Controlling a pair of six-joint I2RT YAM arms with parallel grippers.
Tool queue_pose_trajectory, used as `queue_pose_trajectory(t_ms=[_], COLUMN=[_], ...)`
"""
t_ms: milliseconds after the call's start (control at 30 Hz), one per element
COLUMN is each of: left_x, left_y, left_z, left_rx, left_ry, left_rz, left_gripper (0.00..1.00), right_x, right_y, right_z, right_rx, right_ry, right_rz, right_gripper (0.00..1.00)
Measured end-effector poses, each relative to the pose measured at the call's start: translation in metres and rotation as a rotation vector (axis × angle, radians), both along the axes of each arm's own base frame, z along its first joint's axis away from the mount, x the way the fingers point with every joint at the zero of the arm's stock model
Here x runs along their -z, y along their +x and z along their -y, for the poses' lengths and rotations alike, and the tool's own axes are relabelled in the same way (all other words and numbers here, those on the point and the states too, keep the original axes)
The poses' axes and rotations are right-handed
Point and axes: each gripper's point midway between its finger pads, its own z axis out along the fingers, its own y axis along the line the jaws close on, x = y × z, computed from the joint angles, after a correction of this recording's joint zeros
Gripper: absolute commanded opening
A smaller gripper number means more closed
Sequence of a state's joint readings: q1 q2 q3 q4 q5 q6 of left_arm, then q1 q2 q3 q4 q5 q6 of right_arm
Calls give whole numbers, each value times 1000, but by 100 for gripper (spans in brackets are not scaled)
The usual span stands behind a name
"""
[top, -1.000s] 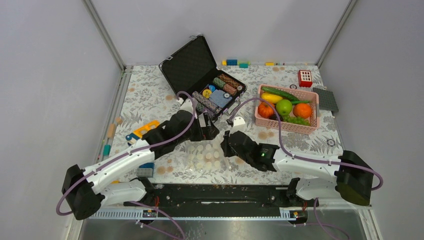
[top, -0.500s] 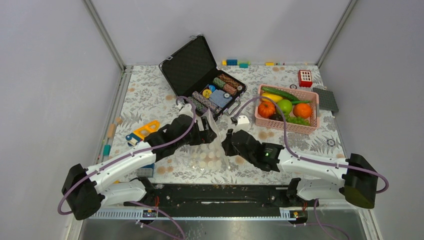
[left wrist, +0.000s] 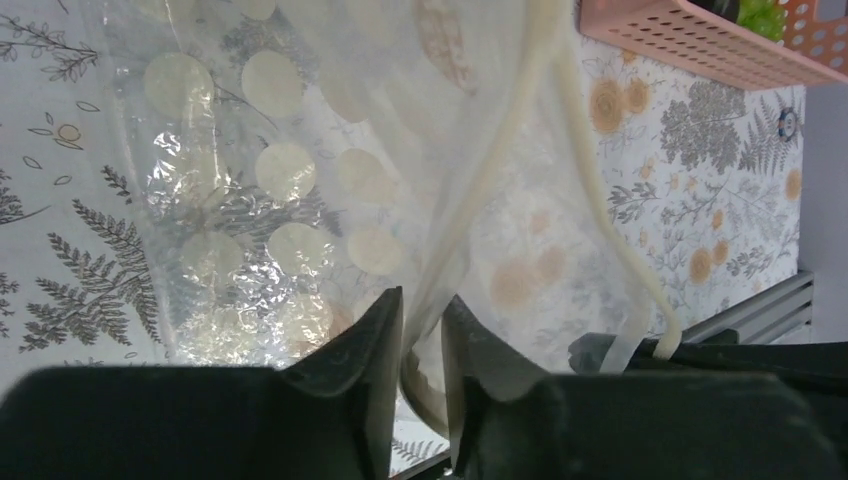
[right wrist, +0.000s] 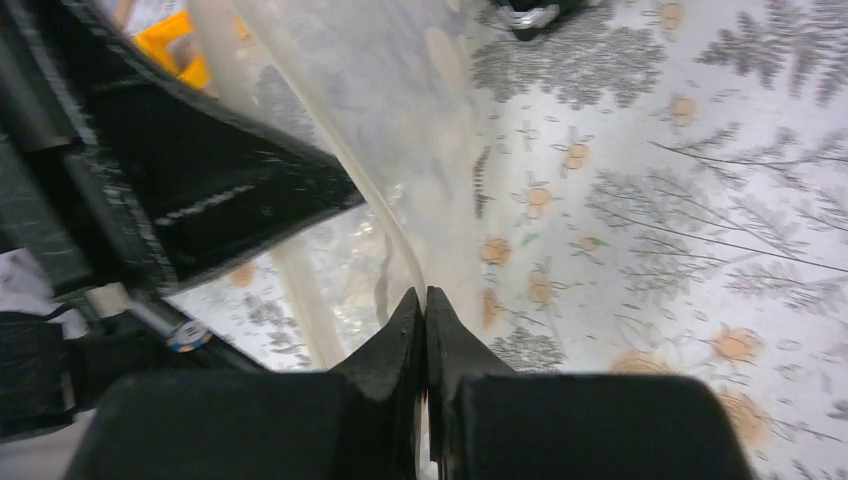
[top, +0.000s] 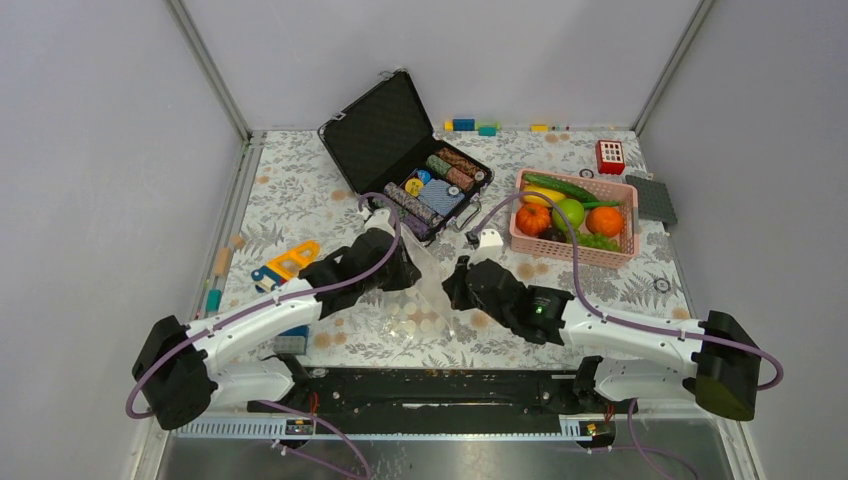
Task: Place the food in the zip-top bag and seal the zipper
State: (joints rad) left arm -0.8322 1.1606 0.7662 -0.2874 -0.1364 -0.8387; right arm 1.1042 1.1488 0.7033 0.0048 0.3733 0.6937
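The zip-top bag (top: 428, 292), clear with white dots (left wrist: 282, 168), has its mouth lifted between my two grippers at the table's middle. My left gripper (top: 408, 264) (left wrist: 423, 300) stands narrowly open, with the bag's mouth edge and its zipper (left wrist: 497, 175) running down between the fingers. Opposite it, my right gripper (top: 456, 283) (right wrist: 424, 293) is shut on the other edge of the mouth (right wrist: 352, 162). The food lies in the pink basket (top: 572, 257) at the right: an orange pumpkin (top: 533, 218), a green apple (top: 570, 212), a long green pod (top: 560, 186), a banana (top: 540, 194) and grapes (top: 598, 241).
An open black case (top: 385, 128) with striped chip rolls (top: 415, 205) stands behind the bag. A red toy (top: 609, 156) and a grey plate (top: 651, 198) sit at the back right. Yellow and blue toys (top: 285, 262) lie at the left.
The bag's mouth has been lifted off the table. My left gripper's jaws have narrowed around one edge, and both arms have shifted slightly.
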Motion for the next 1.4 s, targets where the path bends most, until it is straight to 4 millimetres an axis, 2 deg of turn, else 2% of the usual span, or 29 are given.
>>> queue_pose_trajectory(t_ms=[33, 167, 300, 400, 467, 633, 767, 967, 1167, 1400], left_x=[0, 1, -2, -10, -14, -17, -12, -10, -12, -12], left_y=[0, -4, -10, -11, -11, -11, -12, -12, -11, -10], left_z=[0, -5, -12, -13, -13, -12, -12, -7, -2, -1], left_rx=[4, 8, 17, 23, 25, 27, 32, 51, 67, 68], left_ry=[6, 30, 56, 61, 61, 64, 74, 76, 67, 66], left_rz=[0, -15, -27, -22, -19, -22, -38, -54, -52, -52], left_gripper=[0, 0, 0, 0, 0, 0, 0, 0, 0, 0], right_x=[1, 13, 14, 0, -19, -57, -61, -29, 3, 8], right_y=[1, 4, 3, -2, -4, -8, -9, -8, -4, -10], right_z=[3, 20, 25, 21, 16, 9, 1, -16, -19, -24], right_rx=[12, 54, 14, -45, -81, -146, -187, -243, -242, -259], right_ry=[-10, -96, -152, -122, -64, 46, 56, -29, -112, -89], right_rz=[3, 6, 31, 67, 109, 213, 242, 191, 139, 99], right_gripper=[7, 42, 59, 75, 79, 83, 84, 84, 83, 82])
